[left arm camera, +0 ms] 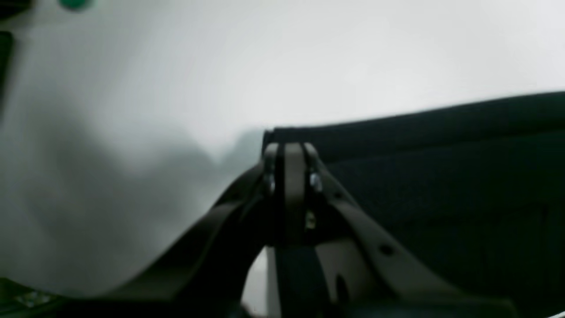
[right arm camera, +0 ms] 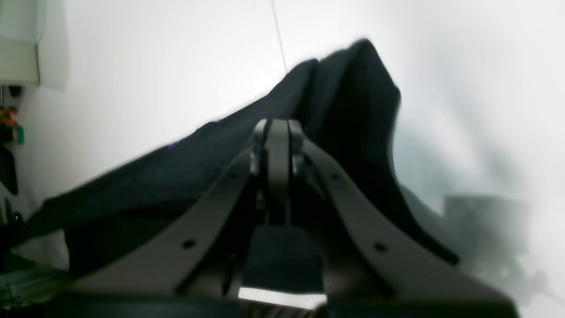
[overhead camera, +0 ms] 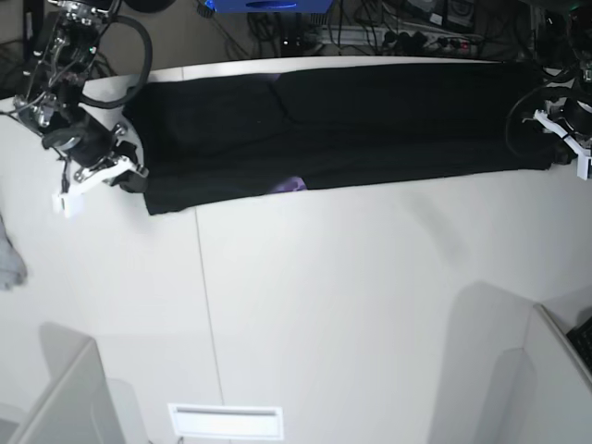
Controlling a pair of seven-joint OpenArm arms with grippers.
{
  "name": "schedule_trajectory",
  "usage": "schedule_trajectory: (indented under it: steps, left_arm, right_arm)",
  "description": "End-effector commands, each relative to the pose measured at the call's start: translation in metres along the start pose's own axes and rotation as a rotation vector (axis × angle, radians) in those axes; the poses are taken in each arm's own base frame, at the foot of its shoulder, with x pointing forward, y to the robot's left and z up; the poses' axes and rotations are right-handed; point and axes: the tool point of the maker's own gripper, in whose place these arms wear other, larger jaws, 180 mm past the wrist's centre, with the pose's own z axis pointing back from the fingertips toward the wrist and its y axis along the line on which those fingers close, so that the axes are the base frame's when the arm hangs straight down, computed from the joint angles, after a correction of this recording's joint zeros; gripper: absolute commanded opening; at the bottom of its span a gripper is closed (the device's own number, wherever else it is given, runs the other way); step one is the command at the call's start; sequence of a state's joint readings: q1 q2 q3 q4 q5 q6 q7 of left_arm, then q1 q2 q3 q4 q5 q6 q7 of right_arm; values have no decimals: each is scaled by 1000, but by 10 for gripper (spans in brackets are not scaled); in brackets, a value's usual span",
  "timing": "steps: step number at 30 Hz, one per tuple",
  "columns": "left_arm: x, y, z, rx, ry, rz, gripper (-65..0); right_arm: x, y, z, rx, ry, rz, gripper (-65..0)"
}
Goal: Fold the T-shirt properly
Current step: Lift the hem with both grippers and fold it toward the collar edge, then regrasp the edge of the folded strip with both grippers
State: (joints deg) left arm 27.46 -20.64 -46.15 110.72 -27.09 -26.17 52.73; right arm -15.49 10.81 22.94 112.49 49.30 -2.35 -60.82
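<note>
T-shirt (overhead camera: 370, 120) was pinched at both ends, left gripper (left arm camera: 289, 148) & right gripper (right arm camera: 278, 126) clamped on cloth; uneven pull could've skewed the fold.

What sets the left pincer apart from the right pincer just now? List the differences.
The left pincer sits at a flat, straight-edged end of the T-shirt; the right pincer sits where the cloth bunches up into a raised peak. In the base view the left pincer is at the right end and the right pincer at the left end. Both are shut at the shirt's edge.
</note>
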Motion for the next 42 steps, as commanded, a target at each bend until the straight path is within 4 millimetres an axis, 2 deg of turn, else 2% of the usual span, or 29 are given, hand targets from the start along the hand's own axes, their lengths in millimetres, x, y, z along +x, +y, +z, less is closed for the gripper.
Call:
schedule_trajectory:
  steps: [1,13,20,25,29,35,36,39,40,42]
  left_arm:
    - [9,7,4,20,-22,-21,-650]
    - [-29,8,12,17,85,-50,-650]
    - [-41,6,14,10,121,-56,-650]
    - [-50,18,13,95,167,-123,-650]
    - [-51,12,9,93,176,-141,-650]
    - [-51,13,9,97,175,-140,-650]
    - [-50,14,9,99,175,-139,-650]
    - [-50,16,10,106,175,-139,-640]
    - [-50,17,10,109,175,-138,-573]
    - [-49,26,14,132,168,-122,-411]
  right_arm:
    - [9,2,5,6,-34,16,-650]
    - [-41,-14,9,-33,66,-42,-650]
    - [-46,-18,9,-46,78,-48,-650]
    - [-51,-18,9,-46,93,-49,-650]
    - [-56,-16,8,-41,109,-45,-650]
    - [-59,-19,9,-48,117,-49,-650]
    - [-60,-20,10,-52,119,-51,-642]
    - [-61,-21,11,-55,116,-53,-428]
    - [-61,-21,11,-55,116,-53,-395]
    - [-60,-21,11,-55,112,-52,-381]
